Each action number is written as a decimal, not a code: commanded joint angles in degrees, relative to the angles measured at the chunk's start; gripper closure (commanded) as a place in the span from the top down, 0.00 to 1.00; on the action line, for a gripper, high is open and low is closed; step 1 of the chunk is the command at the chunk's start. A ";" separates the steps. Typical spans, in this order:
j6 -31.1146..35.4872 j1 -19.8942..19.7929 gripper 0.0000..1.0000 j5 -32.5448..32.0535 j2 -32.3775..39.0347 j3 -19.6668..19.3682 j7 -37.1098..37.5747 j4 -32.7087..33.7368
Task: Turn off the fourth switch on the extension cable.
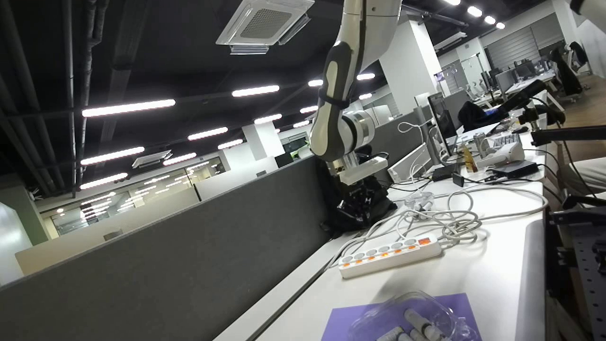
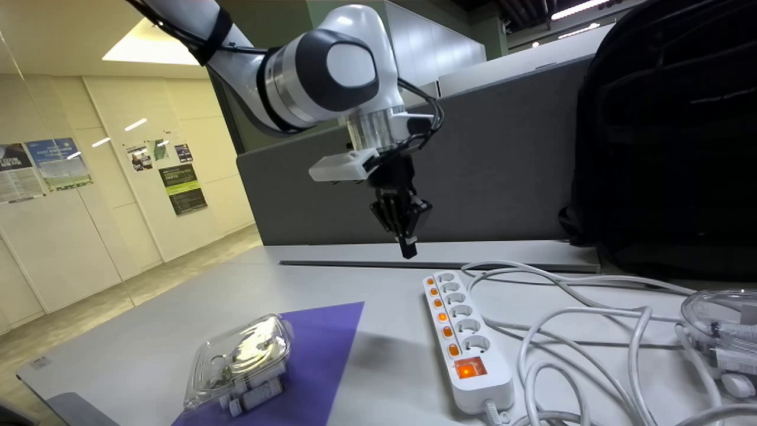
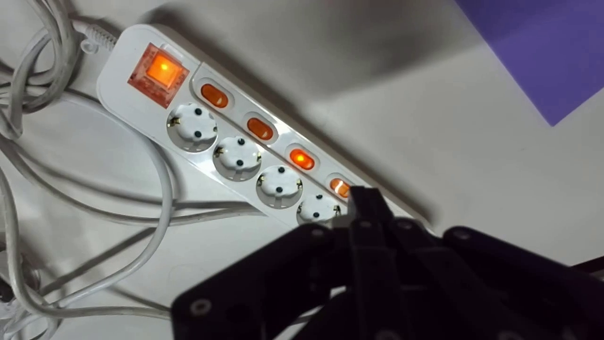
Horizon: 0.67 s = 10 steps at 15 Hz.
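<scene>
The extension cable, a long white power strip, lies on the table in both exterior views (image 1: 393, 266) (image 2: 445, 338) and crosses the wrist view (image 3: 228, 123) diagonally. Its large square switch (image 3: 163, 71) glows orange at the cord end. Beside the sockets runs a row of small reddish switches. The third small switch from the large one (image 3: 302, 159) is brightly lit, also in an exterior view (image 2: 442, 317). My black gripper (image 3: 370, 194) is shut and empty, pointing down above the strip. In the wrist view its tips cover the strip's far end and overlap the small switch beyond the lit one (image 3: 339, 186).
Tangled white cables (image 2: 582, 355) lie beside the strip. A purple sheet (image 2: 331, 337) carries a clear plastic box (image 2: 236, 361) with tubes. A black backpack (image 2: 668, 148) stands against the grey partition (image 2: 502, 171). Another clear container (image 2: 724, 331) sits among the cables.
</scene>
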 commanded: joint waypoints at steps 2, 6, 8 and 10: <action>2.19 1.16 0.00 -1.16 0.53 -1.81 3.83 -1.89; 3.21 1.42 0.00 -1.51 2.55 -3.06 5.54 -2.09; 3.87 1.53 0.00 -1.49 3.84 -3.79 6.50 -1.74; 4.27 1.57 0.00 -1.34 5.23 -4.44 7.29 -1.17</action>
